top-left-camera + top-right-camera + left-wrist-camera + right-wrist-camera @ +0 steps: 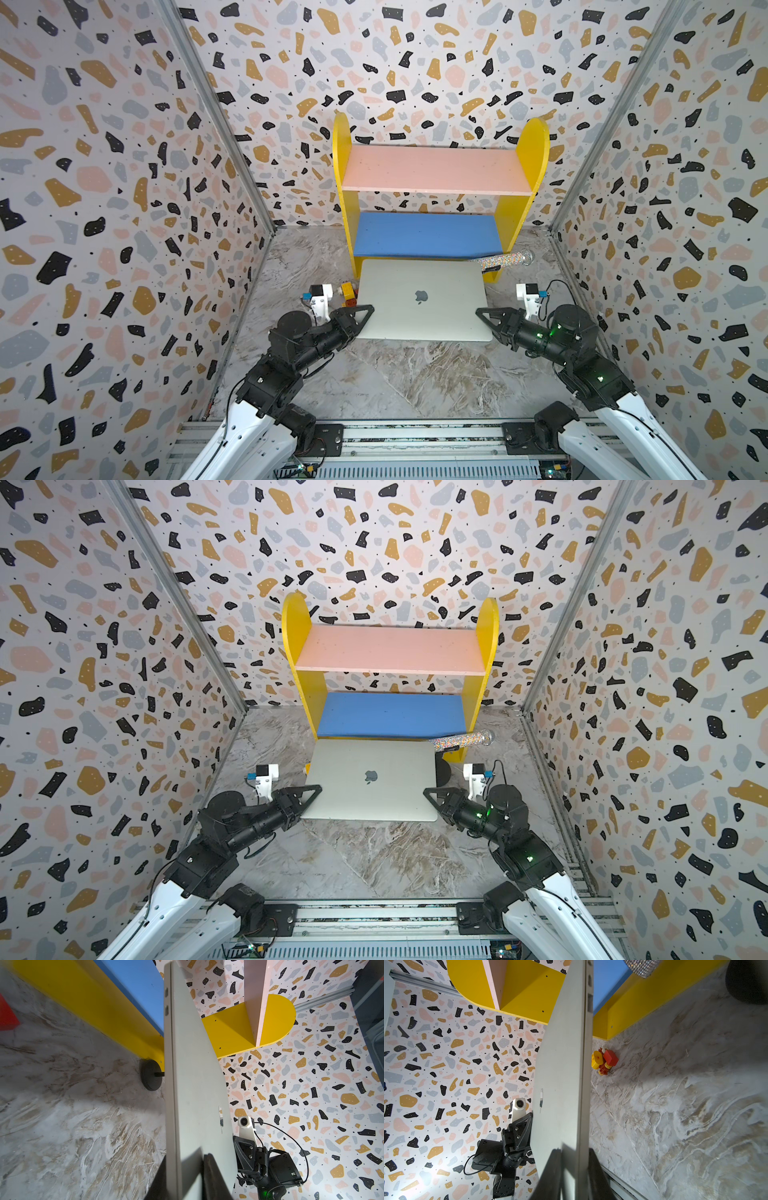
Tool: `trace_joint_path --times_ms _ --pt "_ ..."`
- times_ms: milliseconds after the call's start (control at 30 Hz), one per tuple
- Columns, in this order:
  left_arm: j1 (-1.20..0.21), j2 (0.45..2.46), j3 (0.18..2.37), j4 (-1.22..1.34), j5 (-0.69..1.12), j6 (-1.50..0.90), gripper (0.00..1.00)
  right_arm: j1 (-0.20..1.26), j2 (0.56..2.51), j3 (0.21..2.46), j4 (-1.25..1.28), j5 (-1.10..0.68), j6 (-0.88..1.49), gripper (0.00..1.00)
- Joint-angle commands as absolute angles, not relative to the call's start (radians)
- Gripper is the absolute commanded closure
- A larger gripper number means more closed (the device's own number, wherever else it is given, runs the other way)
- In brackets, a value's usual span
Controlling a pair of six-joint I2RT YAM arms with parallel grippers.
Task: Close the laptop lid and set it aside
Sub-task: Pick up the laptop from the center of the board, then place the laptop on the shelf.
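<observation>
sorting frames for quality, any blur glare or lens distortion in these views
Both top views: sharp and evenly lit, but the wide lens splays the corner rails outward. Left wrist view: fisheye bows the edge of the laptop, and the left tool clamping it is dark and soft. Right wrist view: a glare patch whitens the wall, and shadow darkens the marble floor.

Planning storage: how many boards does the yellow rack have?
2: the pink board on top, and the blue board below it, just beyond the laptop. None seems hidden.
</observation>
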State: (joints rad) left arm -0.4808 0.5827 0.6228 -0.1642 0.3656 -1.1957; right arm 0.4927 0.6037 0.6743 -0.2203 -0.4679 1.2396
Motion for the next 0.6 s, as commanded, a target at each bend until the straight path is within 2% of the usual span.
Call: trace_joint_path --times_ms 0,567 --pt "-0.517 0.612 0.685 -0.041 0.522 -1.074 0.86 0.535 0.630 0.758 -0.134 -0.652 1.099 1.00" --pt "-0.516 0.721 0.812 -0.035 0.528 -1.027 0.86 0.535 0.731 0.918 -0.150 -0.658 1.038 1.00"
